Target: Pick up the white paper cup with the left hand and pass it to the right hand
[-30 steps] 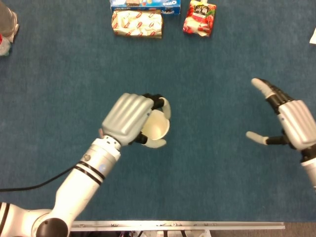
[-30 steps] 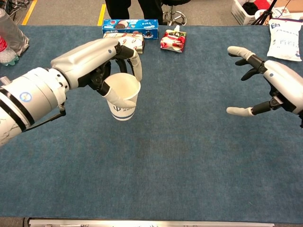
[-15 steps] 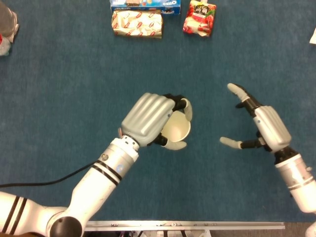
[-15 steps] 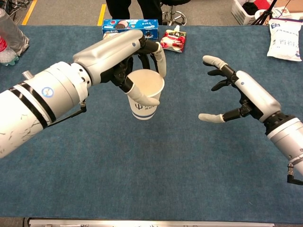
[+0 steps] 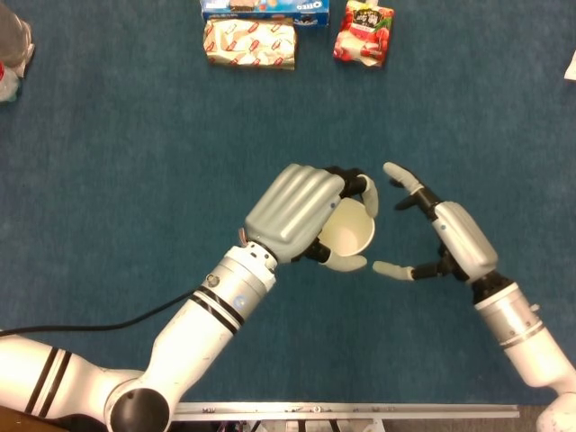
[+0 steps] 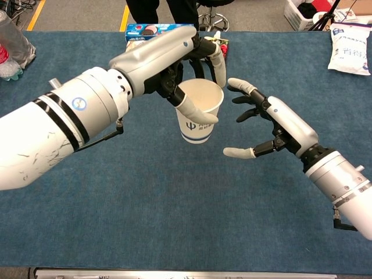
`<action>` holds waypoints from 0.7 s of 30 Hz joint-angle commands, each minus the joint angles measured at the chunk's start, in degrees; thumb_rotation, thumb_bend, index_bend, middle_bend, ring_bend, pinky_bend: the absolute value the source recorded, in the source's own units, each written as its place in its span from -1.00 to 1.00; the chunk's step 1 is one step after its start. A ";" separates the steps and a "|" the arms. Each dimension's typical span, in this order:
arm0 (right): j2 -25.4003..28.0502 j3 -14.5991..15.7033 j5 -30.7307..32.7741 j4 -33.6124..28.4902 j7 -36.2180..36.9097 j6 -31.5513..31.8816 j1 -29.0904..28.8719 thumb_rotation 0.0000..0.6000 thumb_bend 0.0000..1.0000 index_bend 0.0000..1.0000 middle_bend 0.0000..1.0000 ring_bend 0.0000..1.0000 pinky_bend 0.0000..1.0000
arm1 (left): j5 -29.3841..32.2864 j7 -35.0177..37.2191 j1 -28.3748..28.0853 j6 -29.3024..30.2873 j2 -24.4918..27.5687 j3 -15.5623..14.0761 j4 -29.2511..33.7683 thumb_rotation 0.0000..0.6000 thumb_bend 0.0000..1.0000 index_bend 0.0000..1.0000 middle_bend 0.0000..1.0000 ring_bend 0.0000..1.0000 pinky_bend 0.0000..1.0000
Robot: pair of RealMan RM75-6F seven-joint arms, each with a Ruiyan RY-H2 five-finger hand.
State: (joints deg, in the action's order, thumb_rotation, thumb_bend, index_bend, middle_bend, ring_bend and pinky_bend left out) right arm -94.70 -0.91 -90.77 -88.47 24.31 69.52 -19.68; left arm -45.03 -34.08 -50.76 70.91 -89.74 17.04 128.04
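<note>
My left hand [image 5: 297, 211] [image 6: 165, 61] grips the white paper cup [image 5: 347, 234] [image 6: 199, 113] from its left side and holds it upright above the blue table. The cup has a blue logo and a blue band near its base. My right hand [image 5: 450, 238] [image 6: 273, 125] is open just to the right of the cup, fingers spread toward it. A small gap remains between its fingertips and the cup wall.
At the far edge lie a blue biscuit box [image 5: 265, 9], a cream snack pack [image 5: 250, 43] and a red pouch [image 5: 364, 33]. A plastic bottle [image 6: 11, 43] stands far left, a white bag [image 6: 351, 49] far right.
My left hand has carried the cup to the right and up. My right hand has moved left toward the cup, still open.
</note>
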 commanded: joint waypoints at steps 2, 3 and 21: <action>-2.13 0.74 -2.16 2.21 4.84 1.37 -0.55 1.00 -1.00 -1.00 -0.84 -0.73 -0.40 | -0.36 0.63 -0.58 0.03 -0.69 0.08 -0.19 1.00 -1.00 -0.05 -0.18 -0.16 0.37; -2.58 0.83 -2.44 2.66 5.73 1.71 -0.57 1.00 -1.00 -1.00 -0.84 -0.73 -0.40 | -0.42 0.77 -0.72 0.03 -0.88 0.06 -0.26 1.00 -1.00 -0.05 -0.18 -0.16 0.37; -4.74 3.77 -4.78 4.02 16.43 2.05 -2.26 1.00 -1.00 -1.00 -0.84 -0.73 -0.40 | -0.88 1.27 -2.93 0.58 -3.94 -0.89 -1.96 1.00 -1.00 -0.05 -0.18 -0.16 0.38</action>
State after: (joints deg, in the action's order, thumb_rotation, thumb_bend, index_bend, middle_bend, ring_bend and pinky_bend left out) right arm -99.74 2.57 -95.35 -84.16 40.51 71.81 -21.73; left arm -45.88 -32.79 -53.66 71.46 -93.65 16.19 126.12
